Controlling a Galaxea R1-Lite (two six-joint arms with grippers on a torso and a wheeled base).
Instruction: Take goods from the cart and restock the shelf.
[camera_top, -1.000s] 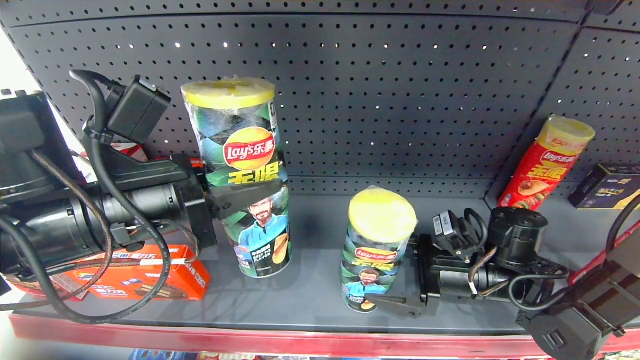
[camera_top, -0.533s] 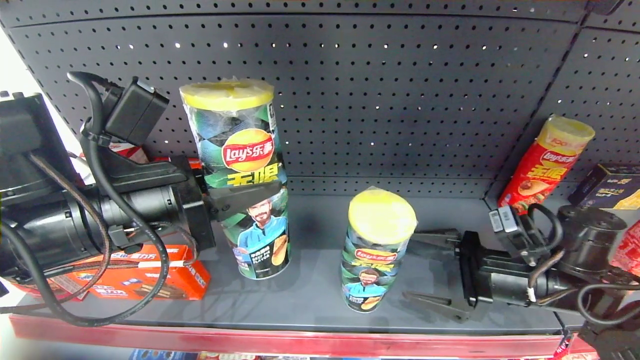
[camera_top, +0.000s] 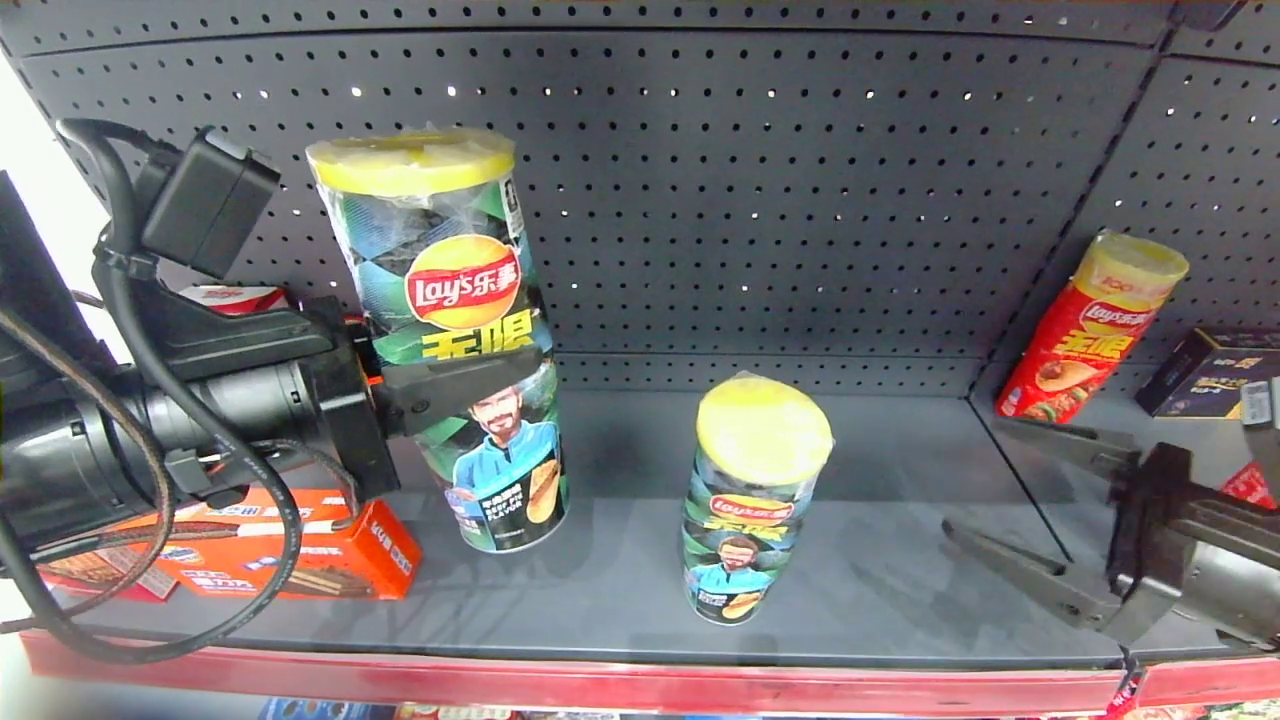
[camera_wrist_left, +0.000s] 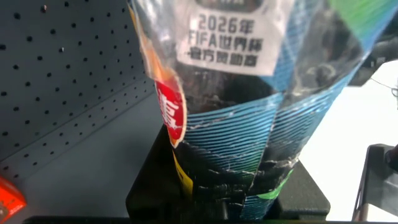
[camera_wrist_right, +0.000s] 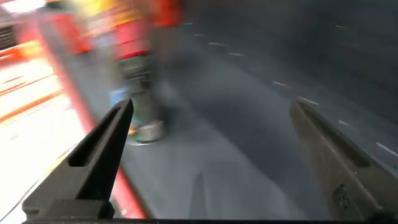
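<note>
While the left gripper (camera_top: 490, 380) is clamped on the held can (camera_top: 450, 300), tilted, base low over the shelf (camera_top: 900, 580) beside an orange box (camera_top: 330, 560), the second can (camera_top: 755, 500) stands mid-shelf and looks placed. Right gripper (camera_top: 975, 478) empty, jaws apart, well clear. Remaining: set down, release.

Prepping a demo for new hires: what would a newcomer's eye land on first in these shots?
The tall green chips can, yellow-lidded, tilted at the left of the shelf and gripped by the left claw. Then the twin green can standing free at mid-shelf, with the right claw open and empty off to its right. A red can leans at the far right.
</note>
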